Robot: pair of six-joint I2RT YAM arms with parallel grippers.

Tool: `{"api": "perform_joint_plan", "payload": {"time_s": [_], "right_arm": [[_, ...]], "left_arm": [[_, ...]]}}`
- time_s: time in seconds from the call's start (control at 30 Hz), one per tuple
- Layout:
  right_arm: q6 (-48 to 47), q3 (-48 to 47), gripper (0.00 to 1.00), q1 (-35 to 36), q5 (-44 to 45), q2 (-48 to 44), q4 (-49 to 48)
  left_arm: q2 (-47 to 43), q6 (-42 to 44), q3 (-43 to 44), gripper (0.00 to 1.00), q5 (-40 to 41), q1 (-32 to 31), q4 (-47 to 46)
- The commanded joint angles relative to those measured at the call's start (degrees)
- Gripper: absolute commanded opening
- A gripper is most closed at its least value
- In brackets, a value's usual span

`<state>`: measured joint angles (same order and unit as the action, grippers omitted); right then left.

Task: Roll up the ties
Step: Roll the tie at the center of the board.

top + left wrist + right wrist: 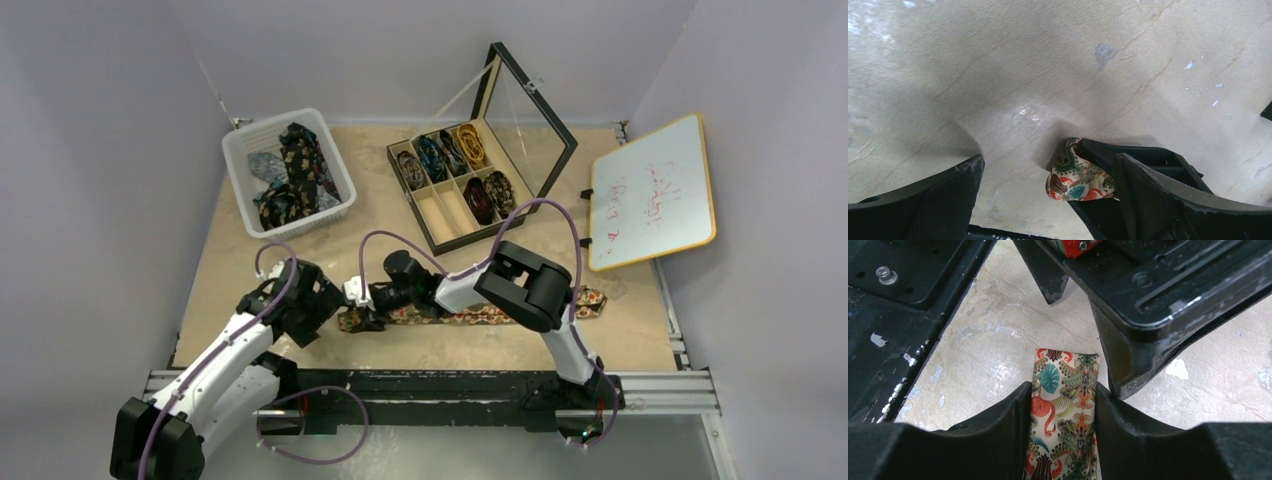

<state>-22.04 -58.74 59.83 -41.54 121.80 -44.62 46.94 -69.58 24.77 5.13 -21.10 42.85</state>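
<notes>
Tan, scuffed surface on the counter (620,340). Nearest, stretched flat along its front strip, left to right: the cream tie (1065,405), printed with flamingos and teal leaves. Pinched across its width at the left end by the right hand (1063,387), one finger against each edge. Just beside that end, the left hand (1030,152), fingers spread wide, gripping nothing. Crumpled tip of the cloth right against a black finger on one side.

Farther back on the left, a white basket (238,175) holding a loose heap of unrolled ties (295,170), dark floral and blue-grey, number impossible to tell. Farther back at centre, a black box (437,212) with its glass lid (525,125) propped up, split into two rows of four cells. Coiled ties (440,157) in all four back cells, two more, one dark red, one black and cream, in the right-hand front cells.

At the right edge, a whiteboard (650,190) with red handwriting, too small to read. Middle of the cream tie hidden under the right arm.
</notes>
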Motion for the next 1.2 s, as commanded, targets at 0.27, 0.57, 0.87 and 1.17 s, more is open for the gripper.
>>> {"api": "perform_joint_plan", "payload": {"time_s": [0.27,0.57,0.87,1.17], "right_arm": [[10.5,8.4,0.89,-0.6,11.5,-12.7,-12.2],[48.1,19.6,0.93,-1.4,28.3,-26.3,-11.1],[69.9,16.9,0.47,-1.4,32.8,-25.2,7.8],[71.2,12.2,0.35,-1.4,30.8,-19.7,12.3]], "left_arm": [[-1.8,2.2,-3.5,0.97,-3.9,0.3,-5.2],[-3.9,0.7,-5.6,0.97,-4.9,0.3,-4.4],[-6.5,1.2,-7.3,0.91,-7.2,0.3,-5.2],[-3.8,3.0,-6.7,0.72,-8.0,0.3,-6.8]]}}
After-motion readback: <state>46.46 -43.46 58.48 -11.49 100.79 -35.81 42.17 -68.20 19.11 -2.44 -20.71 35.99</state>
